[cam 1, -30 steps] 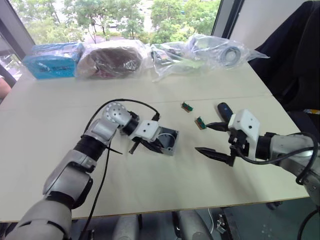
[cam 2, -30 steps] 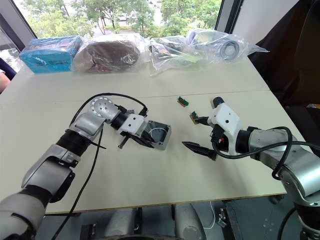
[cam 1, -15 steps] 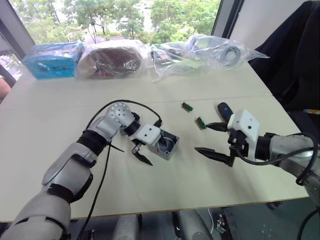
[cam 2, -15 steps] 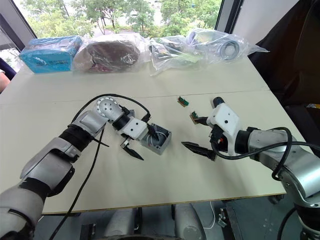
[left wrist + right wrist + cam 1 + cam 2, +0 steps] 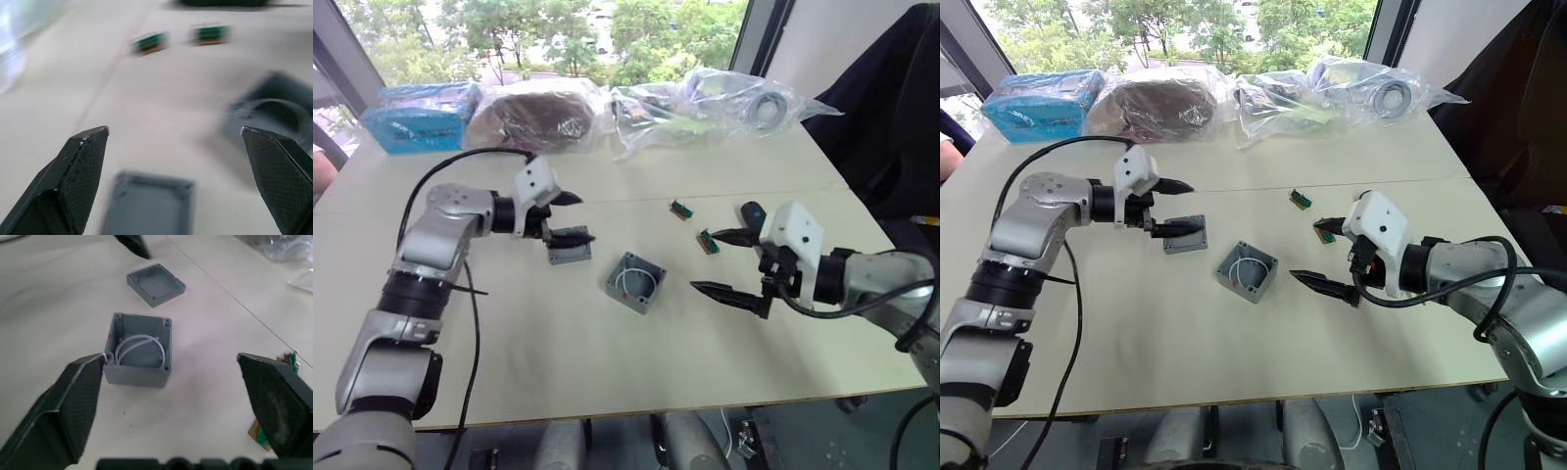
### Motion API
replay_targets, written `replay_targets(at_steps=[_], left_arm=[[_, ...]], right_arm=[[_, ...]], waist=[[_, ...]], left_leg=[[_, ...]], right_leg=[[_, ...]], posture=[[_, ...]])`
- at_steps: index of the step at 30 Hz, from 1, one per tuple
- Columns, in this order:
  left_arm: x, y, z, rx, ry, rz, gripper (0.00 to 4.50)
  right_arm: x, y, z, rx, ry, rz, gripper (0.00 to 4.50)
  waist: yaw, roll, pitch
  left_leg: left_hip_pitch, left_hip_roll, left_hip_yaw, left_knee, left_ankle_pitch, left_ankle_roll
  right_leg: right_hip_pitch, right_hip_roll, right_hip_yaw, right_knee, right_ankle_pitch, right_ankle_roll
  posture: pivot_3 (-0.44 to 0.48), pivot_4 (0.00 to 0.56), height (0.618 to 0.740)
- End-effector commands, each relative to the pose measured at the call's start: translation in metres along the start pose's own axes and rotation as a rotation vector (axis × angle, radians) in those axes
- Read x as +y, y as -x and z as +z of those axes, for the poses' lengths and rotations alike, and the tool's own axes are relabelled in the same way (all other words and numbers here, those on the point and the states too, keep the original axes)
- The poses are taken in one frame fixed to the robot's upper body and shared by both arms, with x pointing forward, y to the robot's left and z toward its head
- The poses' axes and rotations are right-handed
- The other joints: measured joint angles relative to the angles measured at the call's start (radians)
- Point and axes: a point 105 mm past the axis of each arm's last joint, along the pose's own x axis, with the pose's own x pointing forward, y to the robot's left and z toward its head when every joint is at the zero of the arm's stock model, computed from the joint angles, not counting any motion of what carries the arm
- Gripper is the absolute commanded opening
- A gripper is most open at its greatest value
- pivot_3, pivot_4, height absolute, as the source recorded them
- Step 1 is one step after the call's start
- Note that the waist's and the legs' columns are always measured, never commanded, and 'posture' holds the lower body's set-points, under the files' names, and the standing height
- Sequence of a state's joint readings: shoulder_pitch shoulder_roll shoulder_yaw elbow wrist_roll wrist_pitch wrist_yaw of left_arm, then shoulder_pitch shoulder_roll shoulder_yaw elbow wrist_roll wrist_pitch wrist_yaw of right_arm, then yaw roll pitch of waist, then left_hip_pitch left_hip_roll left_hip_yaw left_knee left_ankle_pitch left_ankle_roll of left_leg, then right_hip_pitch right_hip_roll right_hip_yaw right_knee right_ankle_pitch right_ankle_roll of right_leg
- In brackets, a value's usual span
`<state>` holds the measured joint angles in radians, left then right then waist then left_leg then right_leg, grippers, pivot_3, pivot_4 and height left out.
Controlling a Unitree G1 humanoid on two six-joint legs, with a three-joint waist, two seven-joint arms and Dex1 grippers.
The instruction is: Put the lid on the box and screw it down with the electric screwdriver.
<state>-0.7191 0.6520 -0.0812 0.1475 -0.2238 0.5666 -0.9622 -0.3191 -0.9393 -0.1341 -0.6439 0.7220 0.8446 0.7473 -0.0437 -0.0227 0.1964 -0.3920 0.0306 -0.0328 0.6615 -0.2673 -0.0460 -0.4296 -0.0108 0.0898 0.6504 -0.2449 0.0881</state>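
Lying flat on the cream table (image 5: 558,362), the lid (image 5: 1185,236) sits left of and slightly farther than the box (image 5: 1246,272), the two close together but apart. The box stands open side up near the table's middle, with a white wire loop (image 5: 139,345) curled inside it. The left gripper (image 5: 1173,208) hovers high over the lid's area with its two black fingers spread wide and nothing between them. The electric screwdriver (image 5: 751,214) lies to the right, mostly hidden behind the right gripper's white housing, with only its dark blue end showing. The right gripper (image 5: 726,264) is right of the box, well apart from it, its fingers also spread wide and empty, pointing toward the box. Two small green-and-red pieces (image 5: 681,208) lie between the box and the screwdriver, toward the far side. Along the far edge of the table lie several clear plastic bags (image 5: 720,98) and a blue packet (image 5: 416,117).
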Motion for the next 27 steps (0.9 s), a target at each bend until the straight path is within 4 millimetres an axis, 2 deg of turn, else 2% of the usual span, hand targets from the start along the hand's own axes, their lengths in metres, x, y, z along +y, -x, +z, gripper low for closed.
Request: replay_targets(at_steps=[1, 6, 11, 22, 25, 27], left_arm=[[0.004, 0.007, -0.028, 0.101, 0.148, 0.276, 4.45], [-0.007, 0.013, -0.048, 0.173, 0.282, 0.456, 4.45], [0.001, 0.023, -0.071, 0.227, 0.39, 0.663, 4.45], [-0.006, -0.001, -0.087, 0.229, 0.57, 0.702, 4.45], [-0.007, -0.004, -0.088, 0.228, 0.603, 0.699, 3.66], [-0.007, -0.004, -0.09, 0.24, 0.631, 0.703, 2.85]], right_arm=[[-0.001, -0.002, 0.019, -0.044, 0.054, 0.039, 4.5], [-0.001, -0.005, 0.027, -0.047, 0.083, 0.085, 4.5], [-0.002, -0.003, 0.033, -0.054, 0.097, 0.103, 4.5], [-0.003, -0.001, 0.033, -0.039, 0.106, 0.102, 4.5], [-0.003, 0.0, 0.033, -0.036, 0.106, 0.096, 4.5], [-0.003, 0.0, 0.032, -0.034, 0.104, 0.092, 4.5]], waist=[[-0.003, 0.0, 0.0], [0.004, -0.001, 0.0], [0.003, -0.001, 0.0], [0.004, -0.001, 0.0], [0.003, -0.001, 0.0], [0.002, -0.001, 0.0]], left_leg=[[0.0, 0.0, 0.0, 0.0, 0.0, 0.0], [0.0, 0.0, -0.002, 0.0, 0.0, 0.0], [0.001, 0.0, -0.002, 0.0, 0.0, 0.0], [0.002, -0.001, -0.002, 0.0, 0.0, 0.0], [0.001, -0.001, -0.002, 0.0, 0.0, 0.0], [0.001, -0.001, -0.002, 0.0, 0.0, 0.0]], right_leg=[[0.0, 0.0, 0.0, 0.0, 0.0, 0.0], [0.0, 0.0, -0.002, 0.001, 0.002, -0.003], [0.001, 0.0, -0.002, 0.001, 0.002, -0.003], [0.002, 0.0, -0.002, 0.0, 0.003, -0.003], [0.002, 0.0, -0.002, 0.0, 0.003, -0.003], [0.002, 0.0, -0.002, 0.0, 0.003, -0.003]], posture=[[0.0, 0.15, 0.74], [0.0, 0.15, 0.74], [0.0, 0.15, 0.74], [0.0, 0.15, 0.74], [0.0, 0.15, 0.74], [0.0, 0.15, 0.74]])
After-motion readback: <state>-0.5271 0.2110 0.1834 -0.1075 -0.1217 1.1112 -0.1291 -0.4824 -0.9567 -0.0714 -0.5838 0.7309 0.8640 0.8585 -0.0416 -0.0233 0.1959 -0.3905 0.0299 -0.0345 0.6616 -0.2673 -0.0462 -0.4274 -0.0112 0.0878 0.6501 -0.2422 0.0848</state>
